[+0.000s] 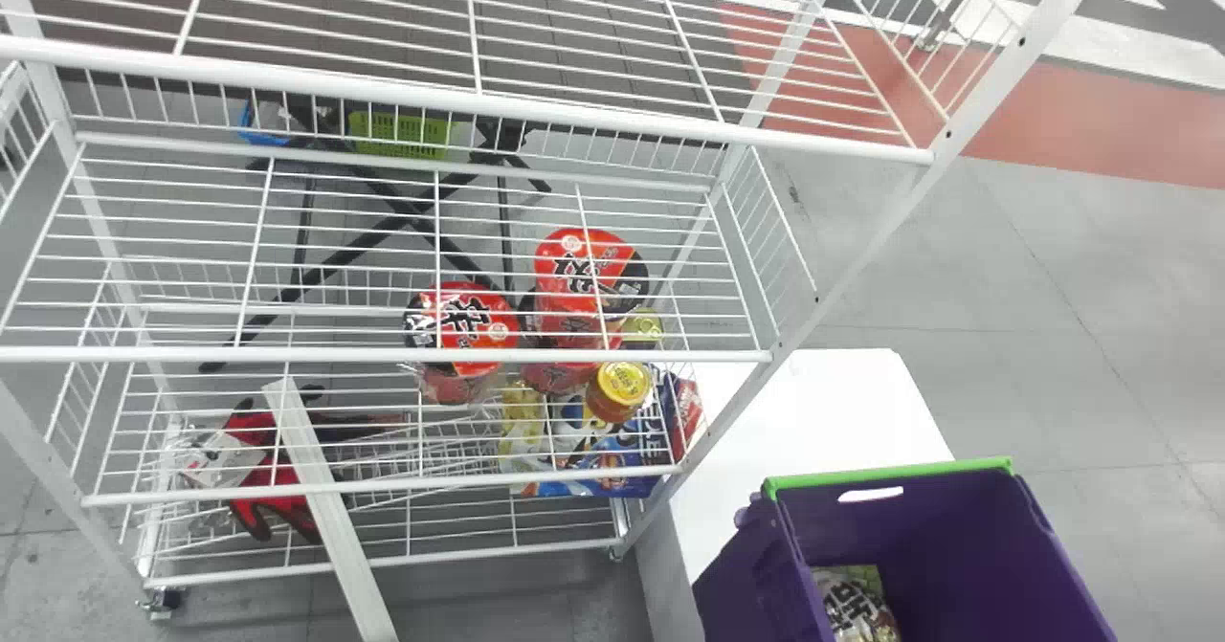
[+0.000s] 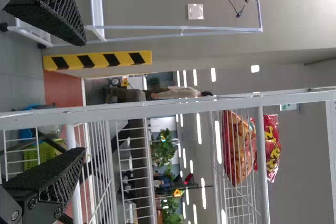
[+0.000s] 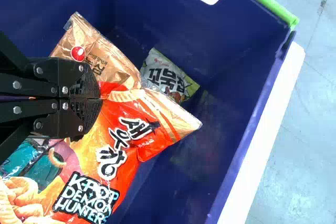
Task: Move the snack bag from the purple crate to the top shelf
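My right gripper (image 3: 100, 98) has its fingers pinching the upper part of the orange-and-red snack bag (image 3: 123, 148), which I see over the inside of the purple crate (image 1: 938, 546); how high it hangs I can't tell. A smaller green-and-white packet (image 1: 852, 604) lies on the crate floor near the far left corner. Under the crate I have the white tabletop (image 1: 813, 403), its far right corner reaching out past the crate's green-trimmed far rim. To the left stands the white wire rack (image 1: 383, 355), with red-lidded cups (image 1: 464, 321) toward its right end and red-and-black gloves (image 1: 273, 484) low at its left. Beyond run grey floor (image 1: 1072, 307) and a red floor band (image 1: 1101, 125). My left gripper (image 2: 85, 96) is by a rack post, its fingers spread wide; from there I make out red packages (image 2: 239, 148) held in wire, green plants (image 2: 165, 148) and a black-and-yellow striped strip (image 2: 97, 60).
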You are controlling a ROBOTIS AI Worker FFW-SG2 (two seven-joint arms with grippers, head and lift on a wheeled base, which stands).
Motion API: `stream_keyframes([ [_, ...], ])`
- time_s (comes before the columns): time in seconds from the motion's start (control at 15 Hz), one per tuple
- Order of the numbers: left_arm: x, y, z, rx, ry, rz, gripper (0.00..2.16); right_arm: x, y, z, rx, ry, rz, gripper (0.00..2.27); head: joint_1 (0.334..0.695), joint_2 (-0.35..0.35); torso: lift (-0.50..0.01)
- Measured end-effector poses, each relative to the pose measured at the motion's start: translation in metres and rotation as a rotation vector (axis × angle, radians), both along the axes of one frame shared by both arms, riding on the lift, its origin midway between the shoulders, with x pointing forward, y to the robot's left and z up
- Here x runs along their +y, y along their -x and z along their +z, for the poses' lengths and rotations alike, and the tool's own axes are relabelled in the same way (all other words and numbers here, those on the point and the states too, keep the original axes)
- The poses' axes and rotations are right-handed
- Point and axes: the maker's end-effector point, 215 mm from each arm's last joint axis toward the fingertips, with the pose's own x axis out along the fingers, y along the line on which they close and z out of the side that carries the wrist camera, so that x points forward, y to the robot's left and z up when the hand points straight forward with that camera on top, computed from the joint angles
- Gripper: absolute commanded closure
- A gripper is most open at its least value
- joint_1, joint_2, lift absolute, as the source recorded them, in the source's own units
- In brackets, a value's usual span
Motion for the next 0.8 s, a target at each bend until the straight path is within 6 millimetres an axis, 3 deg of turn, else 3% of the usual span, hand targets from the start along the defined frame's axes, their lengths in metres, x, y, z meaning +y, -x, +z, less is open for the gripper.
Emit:
stream_keyframes([
  [0.8, -0.003, -0.0003, 0.0, 0.0, -0.004, -0.008, 0.1, -0.0014, 0.0016, 0.0011, -0.004, 0.0, -0.006, 2.12, 0.695, -0.35, -0.244],
])
